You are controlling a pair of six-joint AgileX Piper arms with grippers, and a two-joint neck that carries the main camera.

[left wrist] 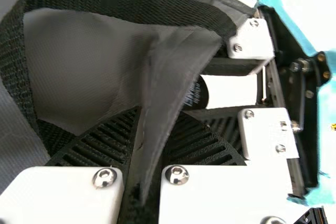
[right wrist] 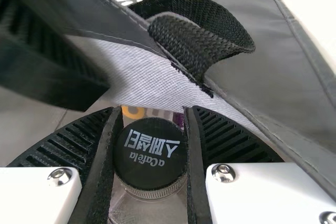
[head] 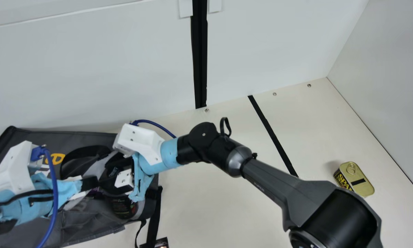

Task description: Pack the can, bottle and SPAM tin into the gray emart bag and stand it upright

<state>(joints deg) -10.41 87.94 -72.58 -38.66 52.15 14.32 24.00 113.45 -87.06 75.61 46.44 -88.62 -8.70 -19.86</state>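
Right wrist view: your right gripper's (head: 107,178) fingers grip the bottle (right wrist: 149,153), cap facing the lens; your left gripper's (head: 94,183) clamp the bag (left wrist: 176,72); main view: SPAM tin (head: 361,184), four o'clock, axis eleven-to-five

- A pale, smooth back wall (head: 99,75) rises behind the cream desk (head: 227,213).
- A black upright strip (head: 200,55) divides that wall, its lower end near the desk's back edge.
- Two small white plates (head: 185,8) flank the strip high up.
- At the upper left, a bright slanting edge (head: 65,15) sets off a slightly greyer band.
- A plain side wall (head: 392,86) meets the back wall in a corner at the right, with a thin dark seam along its foot.
- A black line (head: 272,134) crosses the desktop diagonally.
- Three round metal studs (head: 274,94) sit along the back edge.
- The light is soft.
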